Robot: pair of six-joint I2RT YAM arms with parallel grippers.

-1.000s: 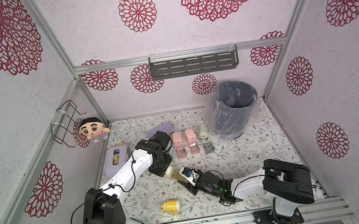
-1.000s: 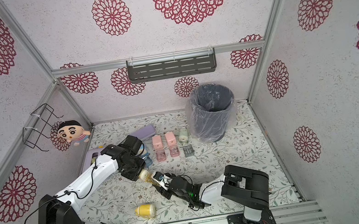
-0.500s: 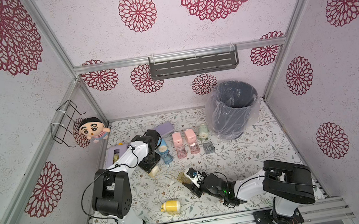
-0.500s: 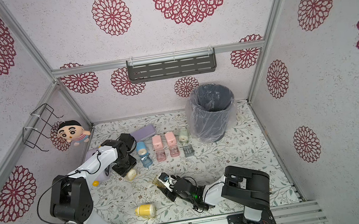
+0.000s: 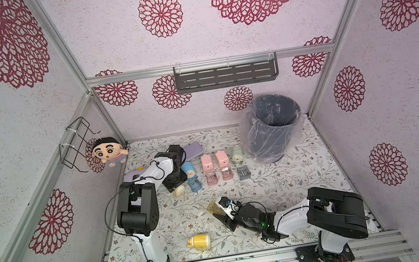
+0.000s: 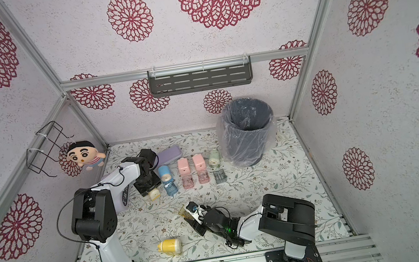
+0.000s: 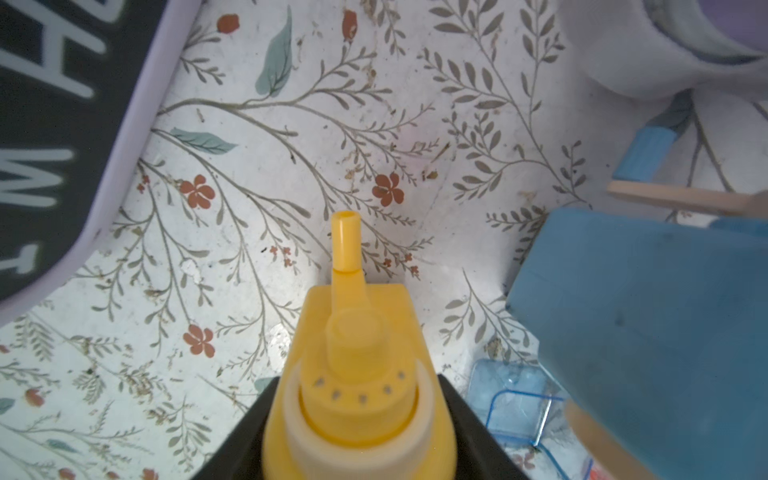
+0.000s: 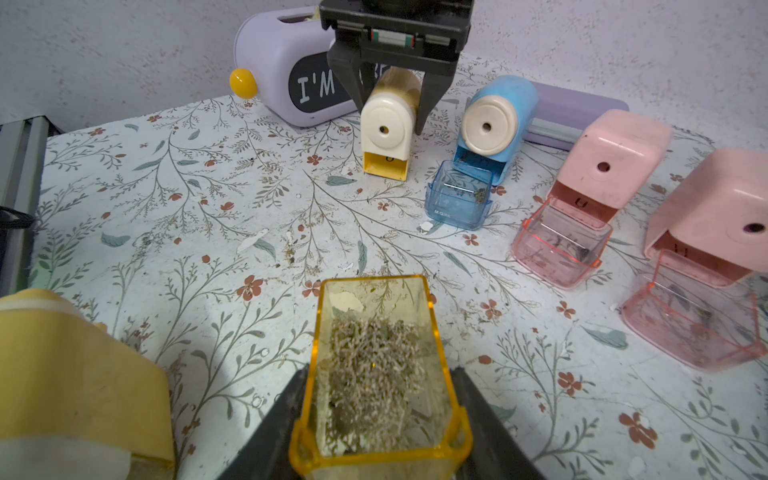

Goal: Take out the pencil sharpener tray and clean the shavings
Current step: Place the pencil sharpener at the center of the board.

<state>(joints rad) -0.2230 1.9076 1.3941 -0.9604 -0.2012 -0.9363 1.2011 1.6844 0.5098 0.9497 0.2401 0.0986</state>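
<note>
My right gripper point(image 8: 380, 374) is shut on a clear yellow tray point(image 8: 380, 457), held low over the middle of the table point(image 5: 281, 183). The shavings point(image 8: 370, 365) fill the tray as a grey-tan heap. In both top views the tray point(image 5: 212, 207) point(image 6: 183, 211) sticks out of that gripper point(image 5: 225, 213). The yellow pencil sharpener point(image 5: 179, 190) point(image 8: 384, 124) stands on the table left of a blue one, its tray slot empty. My left gripper point(image 5: 176, 186) point(image 7: 357, 399) is opening around it, with fingers point(image 8: 357, 97) at both its sides.
A row holds a blue sharpener point(image 5: 188, 168) with its tray point(image 5: 194, 186) out, two pink sharpeners point(image 5: 206, 163), a green one point(image 5: 236, 154) and a grey tray point(image 5: 243, 173). The lined bin point(image 5: 272, 128) stands back right. Another yellow sharpener point(image 5: 199, 242) lies in front. A lilac box point(image 8: 291, 62) is back left.
My left gripper has carried the yellow sharpener from beside the right gripper back to the row and stood it left of the blue one. The tray stayed in the right gripper.
</note>
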